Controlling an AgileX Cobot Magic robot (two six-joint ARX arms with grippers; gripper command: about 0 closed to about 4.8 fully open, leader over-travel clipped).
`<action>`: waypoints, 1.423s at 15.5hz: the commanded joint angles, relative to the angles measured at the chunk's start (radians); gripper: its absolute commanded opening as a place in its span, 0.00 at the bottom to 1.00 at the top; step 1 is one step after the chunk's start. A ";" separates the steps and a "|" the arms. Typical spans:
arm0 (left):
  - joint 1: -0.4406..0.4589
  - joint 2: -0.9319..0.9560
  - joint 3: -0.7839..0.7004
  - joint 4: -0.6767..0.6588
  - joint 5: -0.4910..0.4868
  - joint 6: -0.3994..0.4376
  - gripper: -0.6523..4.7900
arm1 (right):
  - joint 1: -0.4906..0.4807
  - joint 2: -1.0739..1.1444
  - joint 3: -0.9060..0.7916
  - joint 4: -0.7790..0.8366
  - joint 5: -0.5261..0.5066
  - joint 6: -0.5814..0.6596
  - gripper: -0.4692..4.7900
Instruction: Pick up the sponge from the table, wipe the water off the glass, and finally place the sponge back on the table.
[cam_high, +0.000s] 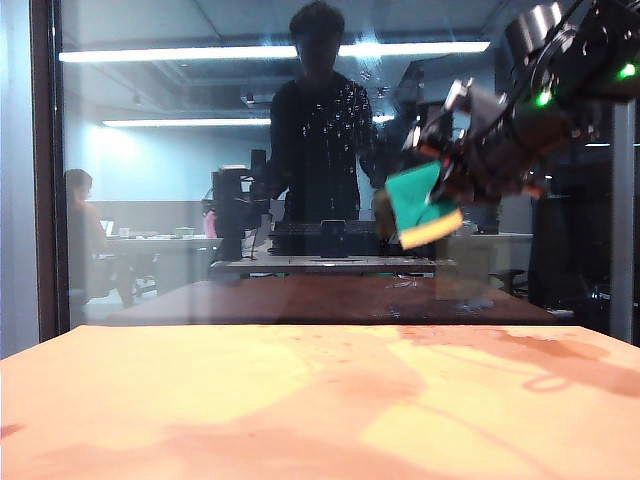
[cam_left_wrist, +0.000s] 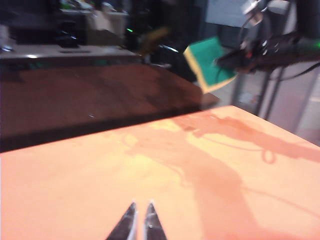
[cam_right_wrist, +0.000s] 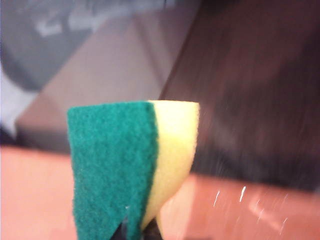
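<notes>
My right gripper pinches the sponge up beside the glass, yellow face toward it for wiping, I judge. Left gripper idles low over the table, fingers together.

Your outside camera sits low over the counter facing the glass; both wrist cameras share that pane, the right one closest.

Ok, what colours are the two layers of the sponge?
The sponge has a dark green scouring layer over pale yellow foam, clearest in the right wrist view.
</notes>
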 joint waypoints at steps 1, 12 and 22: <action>0.000 0.001 0.003 0.039 -0.010 0.004 0.16 | -0.006 -0.006 0.101 0.025 -0.025 -0.089 0.08; 0.000 0.001 0.003 0.069 -0.010 0.004 0.17 | -0.017 0.180 0.625 -0.025 -0.086 -0.179 0.08; 0.000 0.001 0.003 0.070 -0.010 0.004 0.16 | -0.023 0.302 0.847 -0.350 -0.084 -0.359 0.08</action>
